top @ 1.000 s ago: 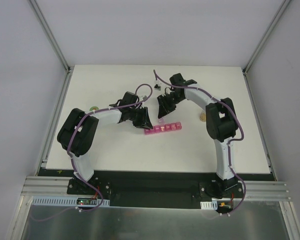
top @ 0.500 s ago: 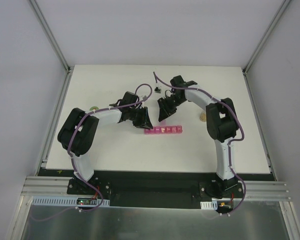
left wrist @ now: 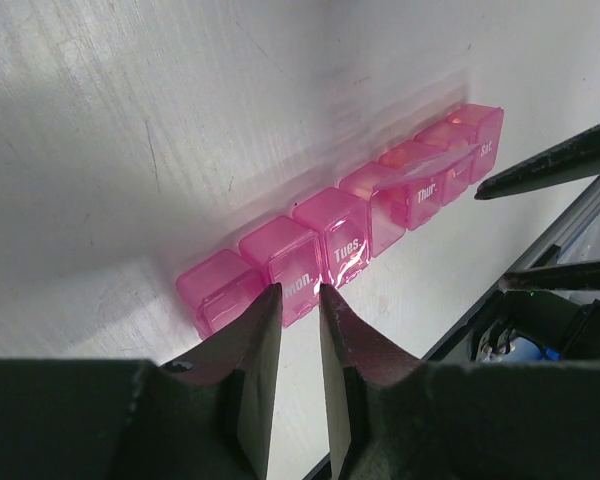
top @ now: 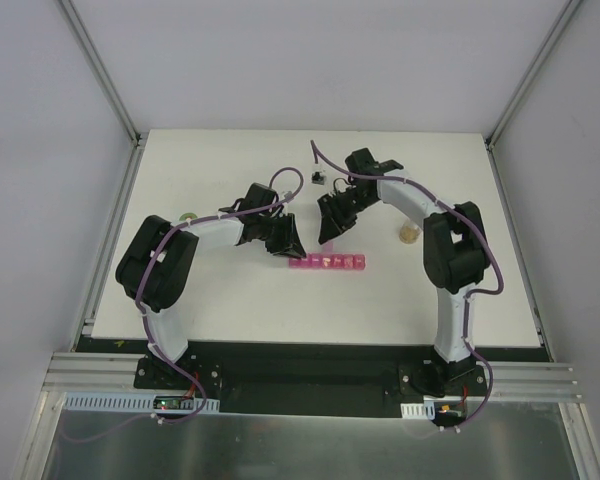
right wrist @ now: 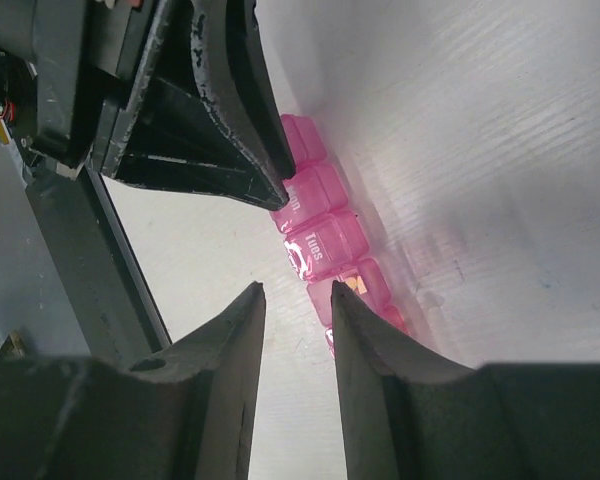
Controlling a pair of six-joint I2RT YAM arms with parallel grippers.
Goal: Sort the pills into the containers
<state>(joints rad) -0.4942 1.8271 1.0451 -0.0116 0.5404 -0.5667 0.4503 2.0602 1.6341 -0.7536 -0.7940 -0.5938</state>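
- From my left wrist, the pink containers (left wrist: 270, 250) carry day names in pale letters on the compartment fronts.
- "Mon" stands on the second compartment (left wrist: 298, 280) from the near end.
- "Tues" stands on the third compartment (left wrist: 346, 250), just beside it.
- "Thur" stands on the fifth compartment (left wrist: 422, 196), on a tilted face.
- "Sat" stands on the last compartment (left wrist: 485, 150), at the far end.
- The lettering on the other compartments is too faint for me to read.
- From my right wrist, "Tues" shows again, turned sideways; the word beside it is partly hidden.
- From the top camera I can read nothing.
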